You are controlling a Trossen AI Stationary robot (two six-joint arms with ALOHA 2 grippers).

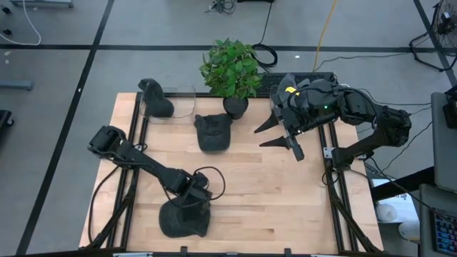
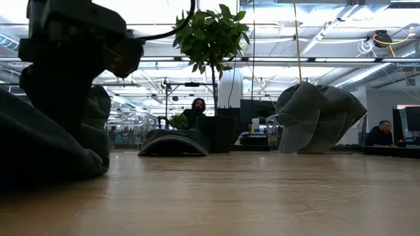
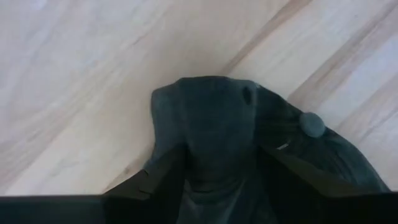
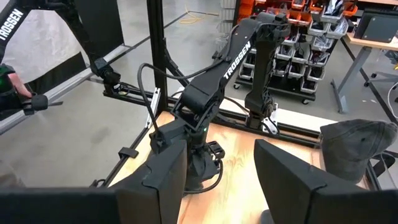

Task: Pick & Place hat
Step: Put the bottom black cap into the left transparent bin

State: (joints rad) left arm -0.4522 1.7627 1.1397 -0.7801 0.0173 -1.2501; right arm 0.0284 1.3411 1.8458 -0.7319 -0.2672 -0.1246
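Four dark grey hats lie on the wooden table. One hat [image 1: 184,220] sits by the near edge, and my left gripper [image 1: 193,194] is over its far side, closing on its cloth; the low view shows this hat [image 2: 39,154] large at the left. A second hat [image 1: 213,132] lies flat near the plant pot and also shows in the low view [image 2: 174,143]. The third hat [image 1: 156,98] sits at the far left corner, and the fourth at the far right. My right gripper [image 1: 280,135] hangs open above the table's far right, touching nothing [image 4: 221,180]. My left gripper has a raised fold of the hat's crown [image 3: 214,143] between its two fingers [image 3: 158,186], a little way from the top button [image 3: 312,123]. It comes from above, pointing down. The rest of the hat lies on the table [image 2: 92,172].
A potted plant [image 1: 232,71] stands at the far edge in the middle, right behind the second hat. A clear stand [image 1: 178,103] sits beside the third hat. Bare wood [image 1: 285,200] spreads over the table's middle and right. People sit in the room beyond [image 2: 197,108].
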